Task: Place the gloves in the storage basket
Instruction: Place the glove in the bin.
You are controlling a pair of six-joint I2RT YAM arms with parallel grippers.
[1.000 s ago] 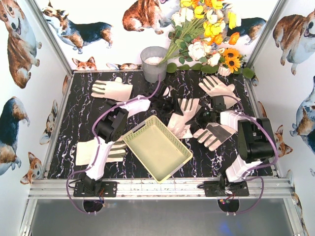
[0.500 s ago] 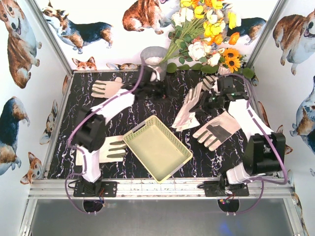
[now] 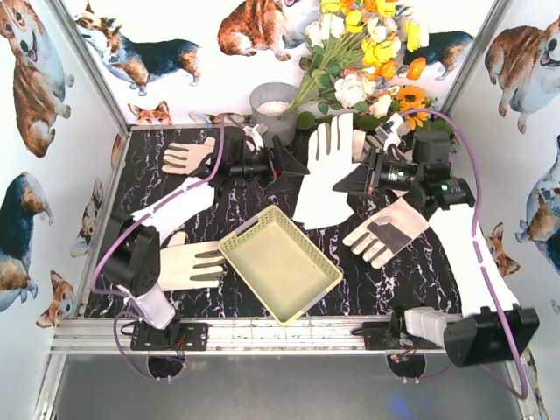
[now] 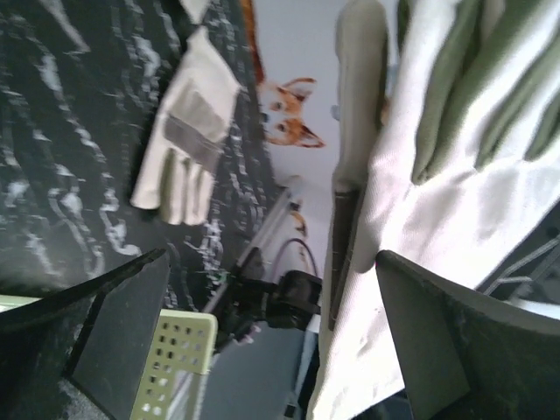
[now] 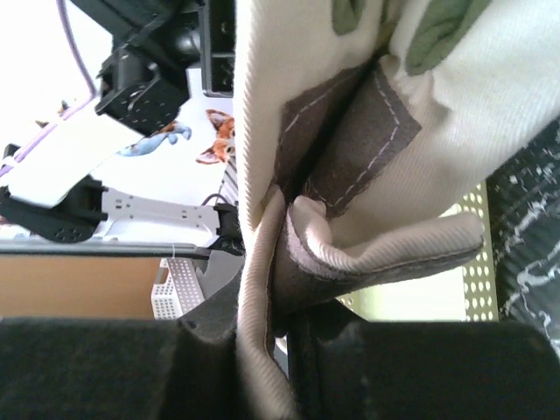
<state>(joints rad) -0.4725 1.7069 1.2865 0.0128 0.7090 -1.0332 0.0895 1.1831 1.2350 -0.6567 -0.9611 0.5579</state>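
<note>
Beyond storage basket (image 3: 278, 267) far edge: right gripper (image 3: 348, 179) pinched tight on raised glove (image 3: 322, 166), lifted off the table. Left gripper (image 3: 291, 168) jaws wide, just beside it, gripping nothing. Flat gloves (image 3: 385, 229) lie either side of basket

Glove lifted off counter, left fingers opened.
Raised centre glove (image 3: 322, 175) from lying on the counter (image 3: 249, 206) to hanging flat in the air near the back, pinched at its edge by right fingers (image 3: 352, 182). Stretched right arm up and out, elbow swung to the near right corner. Swung left arm from the centre glove toward the back, opened left fingers (image 3: 287, 159) wide just beside the hanging glove. Uncovered more of near-left glove (image 3: 188, 265).
</note>
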